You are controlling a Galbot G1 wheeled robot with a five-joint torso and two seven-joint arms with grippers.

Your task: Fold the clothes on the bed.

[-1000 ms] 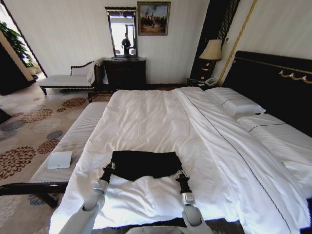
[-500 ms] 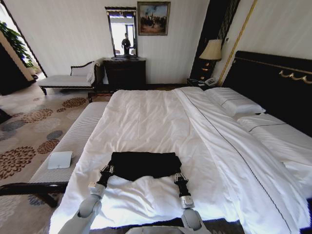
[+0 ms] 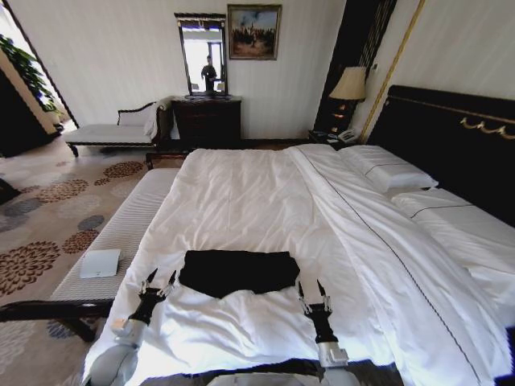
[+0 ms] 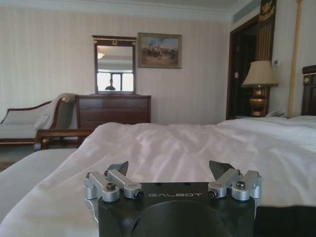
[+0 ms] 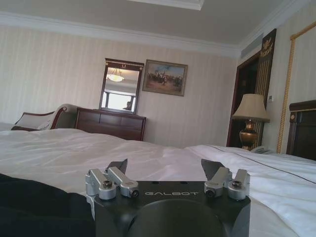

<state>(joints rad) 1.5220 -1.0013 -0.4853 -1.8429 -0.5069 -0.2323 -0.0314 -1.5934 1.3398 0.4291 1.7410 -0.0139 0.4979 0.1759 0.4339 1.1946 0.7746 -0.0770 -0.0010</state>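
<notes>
The clothes (image 3: 239, 272), a black T-shirt, lie folded into a flat rectangle near the foot of the bed (image 3: 241, 201), on its white sheets. My left gripper (image 3: 158, 280) is open, just off the shirt's near left corner and apart from it. Just off the near right corner, my right gripper (image 3: 312, 289) also stands open and holds nothing. In the left wrist view the open gripper (image 4: 169, 170) has a black edge of the clothes (image 4: 286, 219) beside it. The right wrist view shows the other open gripper (image 5: 164, 168) beside the clothes (image 5: 34, 207).
A pale ribbed bench (image 3: 121, 237) runs along the bed's left side with a white flat box (image 3: 99, 263) on it. Pillows (image 3: 386, 170) and the dark headboard (image 3: 451, 145) are at the right. A dresser (image 3: 206, 121) and a chaise (image 3: 113, 129) stand by the far wall.
Both grippers have opened, let go of the shirt's near corners and risen. The left one also moved out to the left. The shirt stays flat.
</notes>
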